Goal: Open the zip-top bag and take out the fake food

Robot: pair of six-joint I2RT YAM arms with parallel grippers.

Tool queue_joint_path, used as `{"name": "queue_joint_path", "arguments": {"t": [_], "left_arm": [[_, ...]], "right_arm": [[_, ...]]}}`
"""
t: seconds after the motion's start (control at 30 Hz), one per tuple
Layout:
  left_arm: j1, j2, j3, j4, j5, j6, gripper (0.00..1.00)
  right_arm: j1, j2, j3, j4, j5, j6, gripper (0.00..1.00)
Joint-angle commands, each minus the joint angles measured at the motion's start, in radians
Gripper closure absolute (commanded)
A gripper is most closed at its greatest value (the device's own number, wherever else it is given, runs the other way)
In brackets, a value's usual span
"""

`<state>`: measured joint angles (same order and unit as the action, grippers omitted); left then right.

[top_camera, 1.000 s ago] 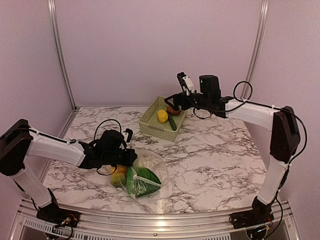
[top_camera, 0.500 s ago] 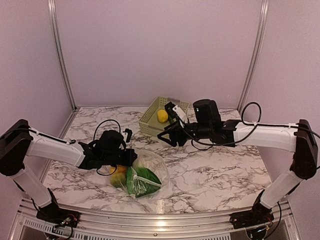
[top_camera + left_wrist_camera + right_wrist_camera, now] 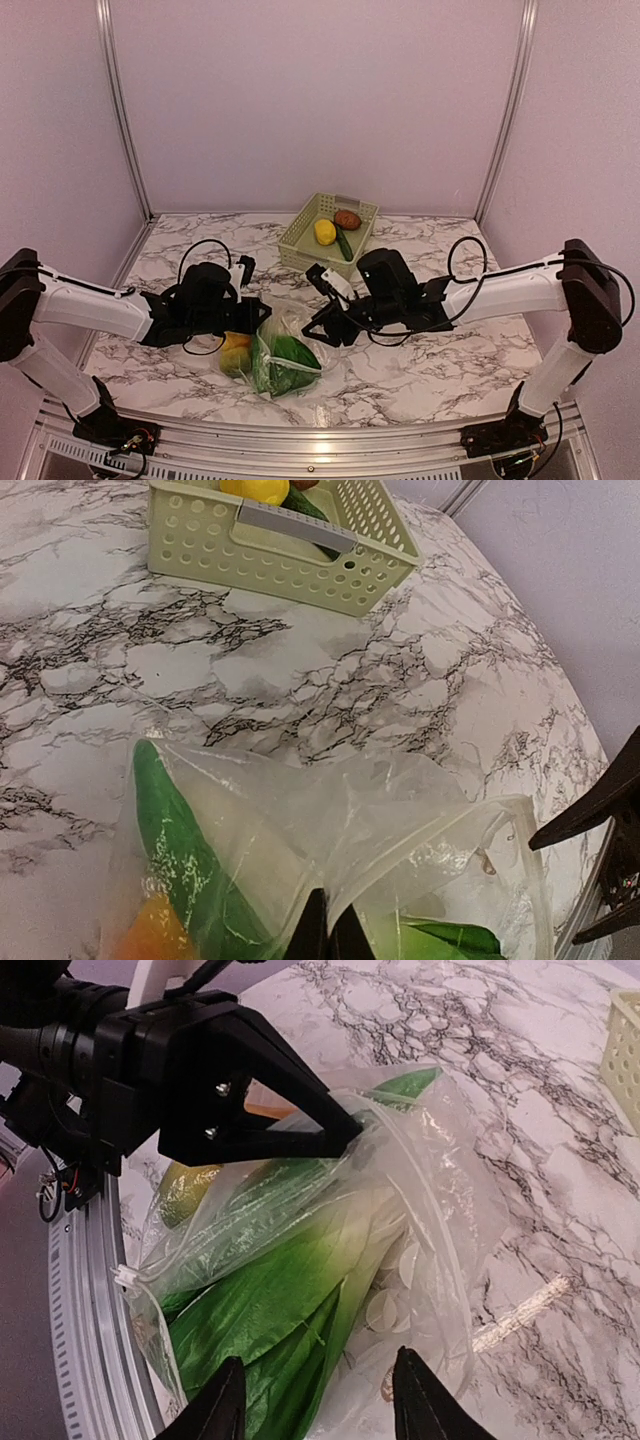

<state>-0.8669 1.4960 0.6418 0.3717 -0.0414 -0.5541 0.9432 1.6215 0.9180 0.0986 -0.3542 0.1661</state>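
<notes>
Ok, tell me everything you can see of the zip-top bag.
The zip-top bag is clear, crinkly plastic, lying on the marble table near the front edge, mouth apparently open. The left gripper pinches one rim; the right gripper hovers open over it. Inside: a long green pod, a leafy vegetable, an orange-yellow fruit.

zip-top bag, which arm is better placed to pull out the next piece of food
Right. The left gripper is shut on the edge of the zip-top bag, holding its mouth open. The right gripper hangs with jaws apart at that mouth, over the leafy vegetable inside.
</notes>
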Motion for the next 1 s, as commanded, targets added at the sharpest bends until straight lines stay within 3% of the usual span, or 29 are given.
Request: {"name": "queue_joint_path", "arguments": {"t": [0.0,0.27,0.43,0.53,0.6,0.97], "left_arm": [[-0.013,-0.071,-0.019,0.061,0.007,-0.008,1.00],[-0.033,-0.104,-0.016,0.102,0.006,-0.004,1.00],[-0.037,-0.100,-0.037,0.134,0.002,-0.017,1.00],[-0.037,-0.088,-0.043,0.149,0.005,-0.024,1.00],[-0.035,-0.077,-0.042,0.153,0.005,-0.025,1.00],[-0.034,-0.043,-0.010,0.104,-0.046,-0.017,1.00]], "right_arm": [[0.029,0.053,-0.004,0.122,0.002,0.099,0.54],[0.066,0.173,0.061,0.183,0.102,0.190,0.60],[0.066,0.245,0.118,0.181,0.173,0.206,0.53],[0.067,0.295,0.152,0.213,0.154,0.239,0.37],[0.068,0.321,0.176,0.215,0.140,0.258,0.32],[0.076,0.450,0.224,0.168,0.164,0.235,0.28]]}}
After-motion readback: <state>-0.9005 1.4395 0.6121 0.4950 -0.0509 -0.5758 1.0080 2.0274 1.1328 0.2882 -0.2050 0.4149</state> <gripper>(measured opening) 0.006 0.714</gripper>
